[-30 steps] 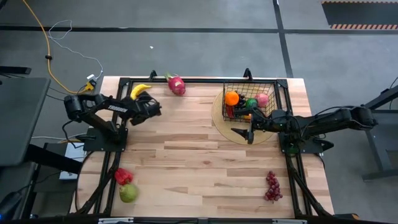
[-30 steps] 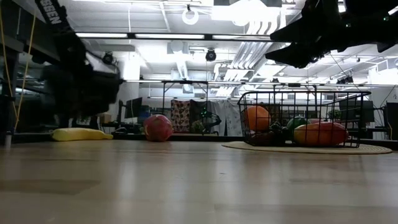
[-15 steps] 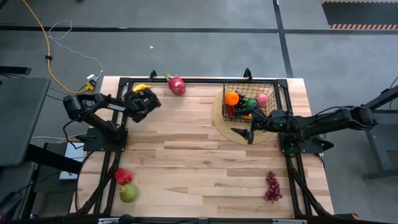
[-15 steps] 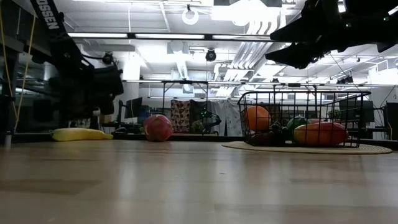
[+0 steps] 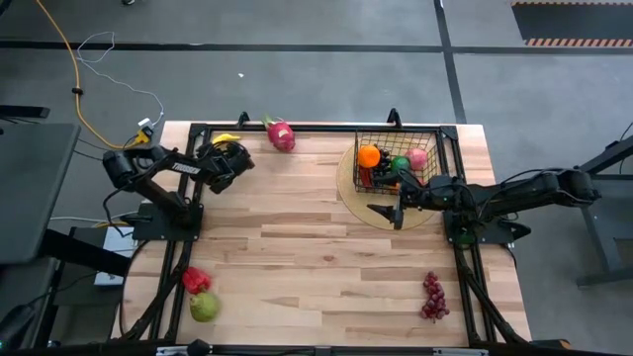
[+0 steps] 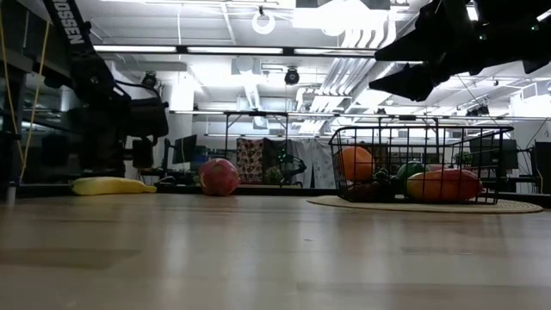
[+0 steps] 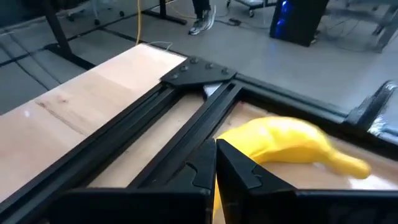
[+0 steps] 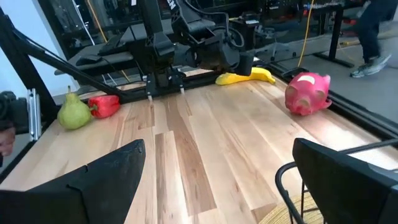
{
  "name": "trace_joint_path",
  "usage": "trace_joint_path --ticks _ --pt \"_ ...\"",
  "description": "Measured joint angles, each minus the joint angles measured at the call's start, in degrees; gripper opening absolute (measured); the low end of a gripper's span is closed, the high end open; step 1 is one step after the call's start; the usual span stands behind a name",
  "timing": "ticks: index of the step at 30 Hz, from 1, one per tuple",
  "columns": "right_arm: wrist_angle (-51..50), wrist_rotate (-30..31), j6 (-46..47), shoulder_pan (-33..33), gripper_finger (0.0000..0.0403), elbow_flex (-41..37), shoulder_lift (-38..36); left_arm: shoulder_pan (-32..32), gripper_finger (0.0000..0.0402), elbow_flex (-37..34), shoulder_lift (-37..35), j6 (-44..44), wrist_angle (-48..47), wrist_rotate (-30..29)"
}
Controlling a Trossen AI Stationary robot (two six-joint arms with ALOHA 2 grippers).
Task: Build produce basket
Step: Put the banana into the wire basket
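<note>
Basket (image 5: 398, 158) upper right of high view, on tan disc (image 5: 348, 188), already holding several fruits. My right gripper (image 5: 383, 210) waits at its near edge, fingers apart. Banana (image 5: 226, 139) upper left, against frame rail. My left gripper (image 5: 233, 156) just beside it, fingers together, empty, as wrist view shows. Should reopen, straddle banana, clamp mid-body.

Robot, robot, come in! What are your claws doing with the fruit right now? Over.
Left gripper shut above banana, not gripping it. Right gripper open, beside basket. Dragon fruit, pepper, pear, grapes on table. Nothing blocking.
</note>
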Motion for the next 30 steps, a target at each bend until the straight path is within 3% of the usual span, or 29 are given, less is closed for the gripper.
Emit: trace_joint_path --ticks 12,22,30 --pt "-2.6 -0.2 2.6 0.0 0.0398 0.0 0.0 -4.0 0.0000 0.1 7.0 -6.7 -2.1 0.5" --pt "-2.6 -0.2 3.6 0.0 0.0398 0.0 0.0 -17.0 0.0000 0.1 5.6 -7.1 0.4 2.0" --pt "-2.6 -0.2 4.2 0.0 0.0398 0.0 0.0 -32.0 0.0000 0.3 5.7 -7.6 6.3 3.6"
